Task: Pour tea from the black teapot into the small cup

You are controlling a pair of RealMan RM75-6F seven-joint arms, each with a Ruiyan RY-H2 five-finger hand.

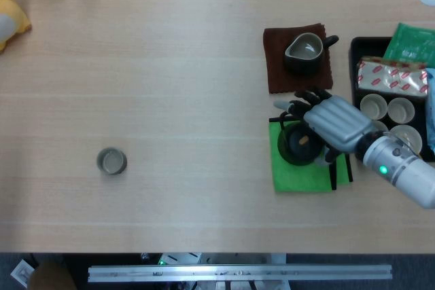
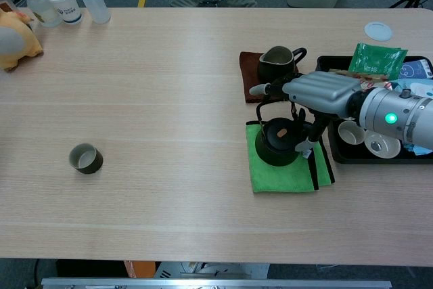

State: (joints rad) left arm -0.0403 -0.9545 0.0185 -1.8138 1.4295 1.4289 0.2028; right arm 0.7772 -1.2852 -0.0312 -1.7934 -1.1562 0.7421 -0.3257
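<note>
The right robot hand (image 2: 318, 94) hangs over the black teapot (image 2: 276, 141), which sits directly beneath it on a green cloth (image 2: 284, 164) on the pale wooden desk (image 2: 169, 86). Its fingers (image 2: 267, 89) reach out at the level of the teapot's arched wire handle, and the thumb (image 2: 308, 141) drops down along the pot's near side; whether the fingers have closed around the handle or only lie against it cannot be told from either view, since the palm hides the contact. In the head view the robot hand (image 1: 333, 121) covers the far part of the teapot (image 1: 299, 146), leaving the lid and knob showing. Just beyond the fingertips a dark pitcher (image 2: 279, 61) stands on a brown cloth (image 2: 249, 67). Beside the wrist, a black tray (image 2: 338, 147) holds several white cups (image 2: 382, 143) and packets. The small cup (image 2: 85, 158) stands alone on the desk, well apart from the robot hand, far out past its fingertips. The left robot hand shows in neither view.
</note>
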